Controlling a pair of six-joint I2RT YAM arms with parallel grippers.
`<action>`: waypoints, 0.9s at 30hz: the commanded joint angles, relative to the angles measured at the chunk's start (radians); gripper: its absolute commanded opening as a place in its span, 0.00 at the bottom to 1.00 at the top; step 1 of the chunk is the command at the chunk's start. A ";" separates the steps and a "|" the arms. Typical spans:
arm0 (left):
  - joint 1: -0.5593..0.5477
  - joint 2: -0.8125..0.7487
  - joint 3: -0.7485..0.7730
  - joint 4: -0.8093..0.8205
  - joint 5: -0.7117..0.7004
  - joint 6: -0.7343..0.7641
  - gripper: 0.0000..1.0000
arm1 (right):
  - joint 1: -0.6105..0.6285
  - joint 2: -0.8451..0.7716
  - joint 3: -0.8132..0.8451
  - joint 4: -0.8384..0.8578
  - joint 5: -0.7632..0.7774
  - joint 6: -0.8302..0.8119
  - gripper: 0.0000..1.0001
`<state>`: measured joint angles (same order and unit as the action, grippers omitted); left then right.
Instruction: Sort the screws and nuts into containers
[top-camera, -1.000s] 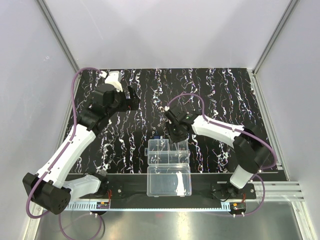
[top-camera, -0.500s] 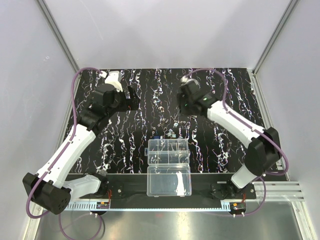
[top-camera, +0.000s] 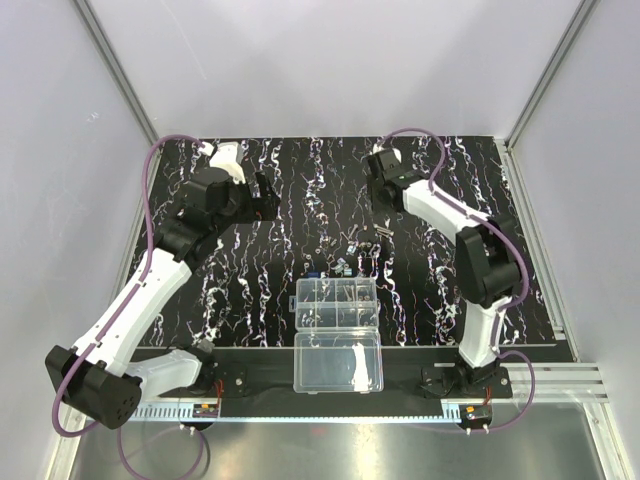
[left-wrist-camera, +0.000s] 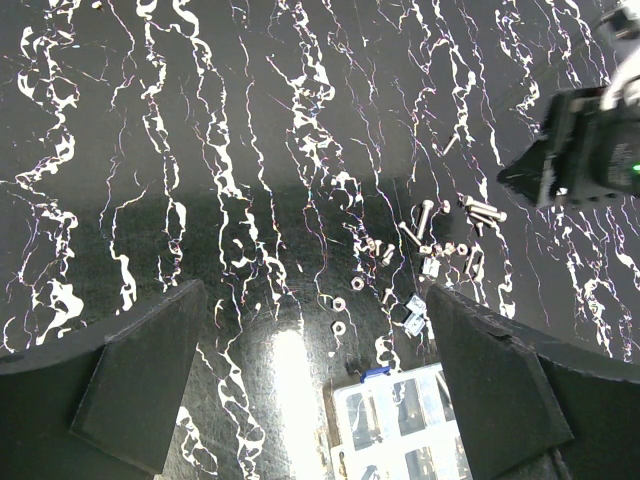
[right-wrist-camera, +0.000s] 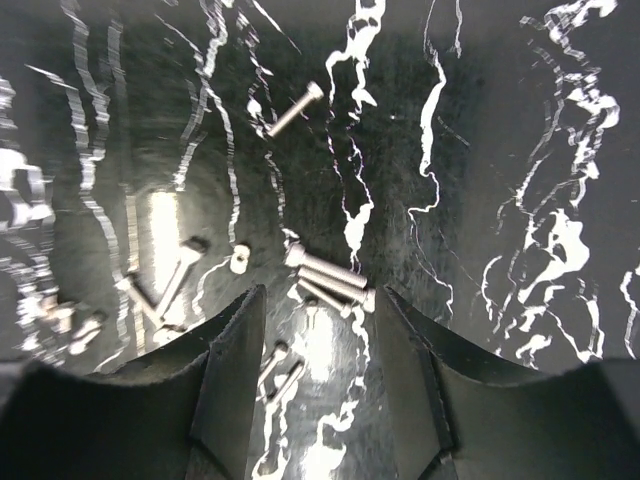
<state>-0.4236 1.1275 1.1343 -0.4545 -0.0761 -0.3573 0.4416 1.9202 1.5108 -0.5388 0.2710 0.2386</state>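
Note:
Several screws (right-wrist-camera: 328, 280) lie side by side on the black streaked mat between the open, empty fingers of my right gripper (right-wrist-camera: 320, 350). One more screw (right-wrist-camera: 295, 108) lies farther off, and a nut (right-wrist-camera: 240, 259) sits to the left. From above, my right gripper (top-camera: 380, 200) hovers at the back of the mat, just behind the scattered screws (top-camera: 355, 250). The containers (top-camera: 337, 303) stand nearer the front. My left gripper (top-camera: 268, 197) is open and empty, high over the left of the mat. Its view shows nuts (left-wrist-camera: 339, 304), screws (left-wrist-camera: 480, 208) and the containers (left-wrist-camera: 400, 420).
The undivided clear lid half (top-camera: 338, 362) lies open in front of the containers, over the mat's near edge. A small blue piece (left-wrist-camera: 376, 374) sits at the box's back edge. White walls close the cell at the left, back and right.
My right arm has swung from over the containers away to the back of the mat, above the loose screws. The left arm has not moved.

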 joint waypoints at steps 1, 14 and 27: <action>0.005 -0.006 0.021 0.042 -0.010 0.004 0.99 | -0.026 0.045 0.019 0.075 -0.010 -0.057 0.55; 0.003 0.008 0.021 0.040 -0.016 0.007 0.99 | -0.055 0.095 -0.050 0.172 -0.202 -0.234 0.48; 0.005 0.026 0.019 0.039 -0.021 0.009 0.99 | -0.060 0.129 -0.047 0.125 -0.259 -0.277 0.45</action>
<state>-0.4236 1.1496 1.1343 -0.4553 -0.0818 -0.3569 0.3897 2.0457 1.4525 -0.4088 0.0319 -0.0055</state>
